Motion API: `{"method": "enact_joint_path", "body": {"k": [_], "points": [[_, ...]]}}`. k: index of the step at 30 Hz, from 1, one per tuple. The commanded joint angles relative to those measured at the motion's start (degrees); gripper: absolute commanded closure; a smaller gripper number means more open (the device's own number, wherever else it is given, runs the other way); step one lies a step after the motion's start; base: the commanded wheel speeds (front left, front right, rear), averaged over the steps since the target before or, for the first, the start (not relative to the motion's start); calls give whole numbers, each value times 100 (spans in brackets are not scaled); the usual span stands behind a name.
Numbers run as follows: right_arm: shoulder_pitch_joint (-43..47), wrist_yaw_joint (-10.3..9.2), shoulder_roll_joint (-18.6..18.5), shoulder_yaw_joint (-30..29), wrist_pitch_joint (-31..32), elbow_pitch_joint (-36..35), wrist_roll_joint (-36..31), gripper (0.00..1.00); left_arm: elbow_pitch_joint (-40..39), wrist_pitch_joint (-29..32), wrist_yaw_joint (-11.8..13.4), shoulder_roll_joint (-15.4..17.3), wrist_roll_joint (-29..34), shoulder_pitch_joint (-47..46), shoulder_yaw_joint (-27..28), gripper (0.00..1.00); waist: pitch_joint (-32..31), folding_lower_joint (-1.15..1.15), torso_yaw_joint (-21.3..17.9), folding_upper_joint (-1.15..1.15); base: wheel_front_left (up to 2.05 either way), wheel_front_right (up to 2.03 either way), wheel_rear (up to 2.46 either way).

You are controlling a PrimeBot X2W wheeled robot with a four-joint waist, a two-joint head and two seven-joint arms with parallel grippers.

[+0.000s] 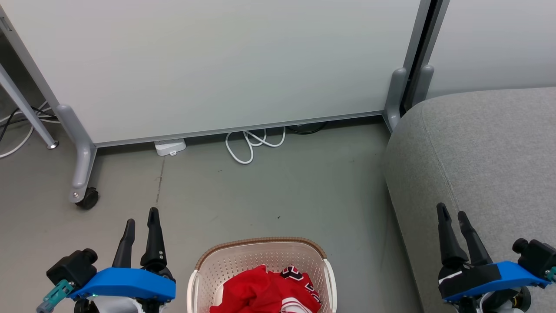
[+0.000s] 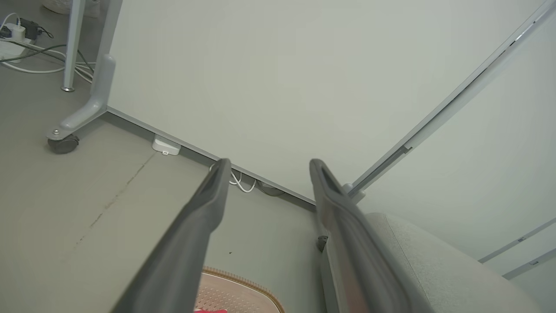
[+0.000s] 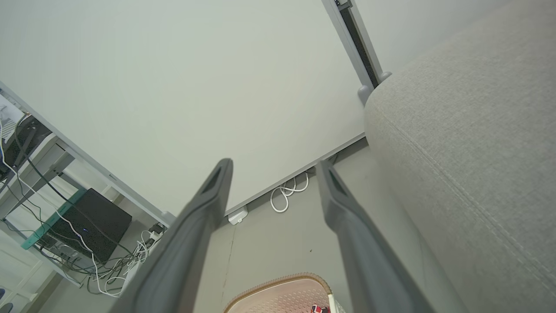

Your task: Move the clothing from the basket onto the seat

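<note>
The cream basket with its brown rim stands on the floor at the bottom middle of the head view. Inside lies the red clothing with white trim and black-and-white numerals. The grey seat rises at the right. My left gripper hovers open left of the basket, holding nothing. My right gripper stands open over the seat's front edge, also bare. The left wrist view looks past the left gripper to the basket's rim and the seat. Through the right gripper the basket's rim and the seat appear.
A white partition panel on grey wheeled feet closes off the back. A white coiled cable and a small white box lie under its lower edge. Bare grey floor spreads between the panel and the basket.
</note>
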Motion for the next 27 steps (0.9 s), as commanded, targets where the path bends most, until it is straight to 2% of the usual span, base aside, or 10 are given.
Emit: {"method": "enact_joint_path", "body": {"k": [1, 27], "points": [[-75, 15, -42, 8, -65, -56, -171, 0, -63, -59, 1, 56, 152, -131, -35, 0, 0, 0, 2, 0, 0, 0, 0], [-117, 16, -56, 36, -435, 164, -1887, 0, 77, -457, -34, 83, 1628, -155, -239, 0, -15, 0, 48, 0, 0, 0, 0]]}}
